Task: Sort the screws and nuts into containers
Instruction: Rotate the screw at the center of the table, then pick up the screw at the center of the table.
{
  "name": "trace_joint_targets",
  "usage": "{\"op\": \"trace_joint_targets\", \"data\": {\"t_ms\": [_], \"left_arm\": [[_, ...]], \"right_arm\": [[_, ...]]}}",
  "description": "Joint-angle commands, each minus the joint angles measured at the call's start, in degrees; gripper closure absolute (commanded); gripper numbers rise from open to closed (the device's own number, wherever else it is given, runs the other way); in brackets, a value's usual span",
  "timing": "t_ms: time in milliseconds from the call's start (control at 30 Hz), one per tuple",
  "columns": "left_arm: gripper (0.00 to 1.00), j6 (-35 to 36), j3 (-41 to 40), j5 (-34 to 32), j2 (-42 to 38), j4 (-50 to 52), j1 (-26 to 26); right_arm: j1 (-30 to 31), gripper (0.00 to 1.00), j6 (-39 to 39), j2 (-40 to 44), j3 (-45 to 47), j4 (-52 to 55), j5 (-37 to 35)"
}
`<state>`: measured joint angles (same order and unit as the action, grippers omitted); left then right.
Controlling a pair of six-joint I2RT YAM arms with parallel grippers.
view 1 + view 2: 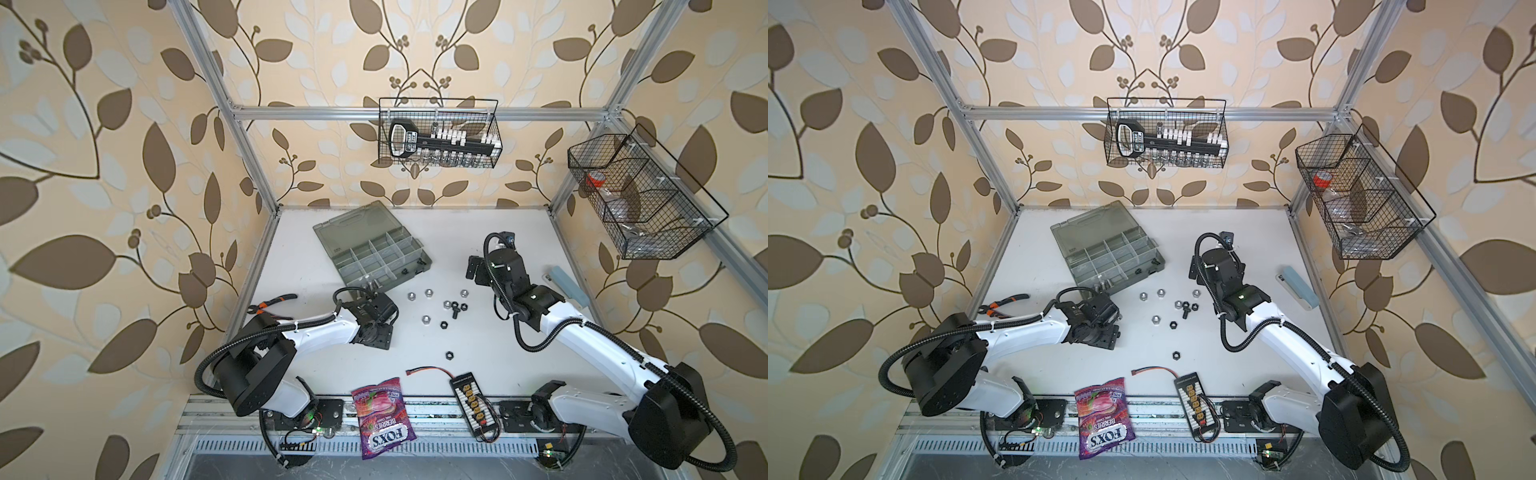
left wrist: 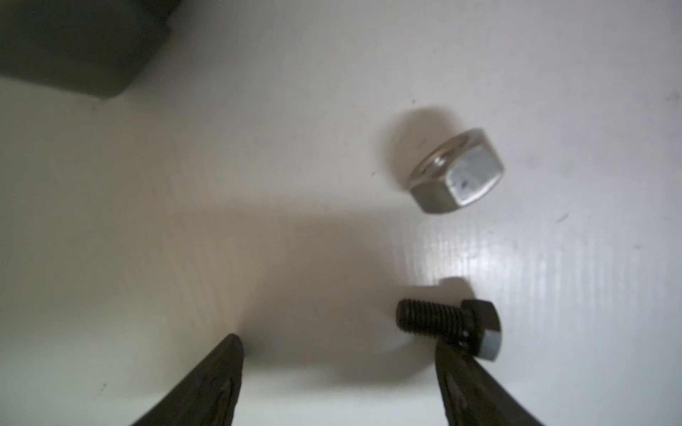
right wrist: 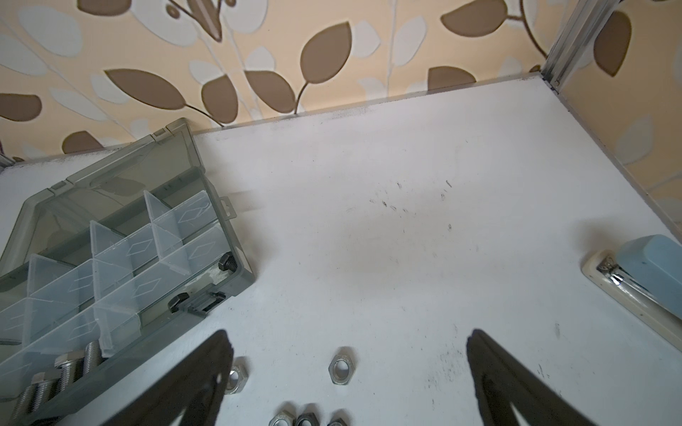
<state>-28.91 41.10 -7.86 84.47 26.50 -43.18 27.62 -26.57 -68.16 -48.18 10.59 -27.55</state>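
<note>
The open grey-green organizer (image 1: 332, 232) lies at the back left, and its compartments (image 3: 121, 258) hold silver screws (image 3: 66, 369) and two black screws (image 3: 227, 263). Silver and black nuts (image 1: 428, 293) lie loose mid-table around a black screw (image 1: 454, 309). My left gripper (image 1: 374, 324) sits low by the organizer's near corner, open. In the left wrist view another black screw (image 2: 435, 321) lies at one fingertip (image 2: 454, 369), shank pointing into the gap, with a silver nut (image 2: 457, 173) beyond. My right gripper (image 3: 348, 343) hangs open above a silver nut (image 3: 342, 365).
Orange-handled pliers (image 1: 274, 305) lie at the left edge. A candy bag (image 1: 382, 415) and a connector board (image 1: 471, 399) lie at the front, and a pale blue stapler (image 1: 567, 286) at the right edge. Wire baskets (image 1: 440, 133) hang on the walls.
</note>
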Motion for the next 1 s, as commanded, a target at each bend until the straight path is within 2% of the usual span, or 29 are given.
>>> {"op": "trace_joint_targets", "data": {"t_ms": [0,267,367,433,500,700,767,967], "left_arm": [[0.19,2.15,1.67,0.12,1.96,-0.78,-0.46],[0.2,3.57,3.35,0.44,3.99,-1.94,-0.42],[0.32,3.84,3.81,0.9,4.89,-2.82,-0.44],[0.33,4.03,4.22,1.17,5.56,-3.35,-0.43],[0.39,4.08,4.64,1.48,6.27,-3.68,-0.46],[0.41,4.02,5.13,3.0,7.54,-4.83,-0.48],[0.47,4.03,5.39,3.34,7.97,-5.05,-0.55],[0.55,3.3,6.14,3.81,9.08,-5.21,-0.98]], "right_arm": [[-0.04,0.0,-0.3,1.1,0.99,0.4,-1.21],[-0.04,0.0,-0.39,1.06,1.01,0.61,-1.01],[-0.06,0.0,-0.66,1.49,1.11,0.75,-0.92],[-0.06,0.0,-0.76,1.88,1.4,0.75,-0.93],[-0.03,0.0,-0.63,2.2,1.43,0.84,-1.06],[-0.06,0.0,-0.66,2.59,1.63,1.08,-1.12],[-0.05,0.0,-0.6,2.62,1.69,1.01,-1.17],[-0.11,0.0,-0.57,2.59,1.6,1.01,-1.19]]}}
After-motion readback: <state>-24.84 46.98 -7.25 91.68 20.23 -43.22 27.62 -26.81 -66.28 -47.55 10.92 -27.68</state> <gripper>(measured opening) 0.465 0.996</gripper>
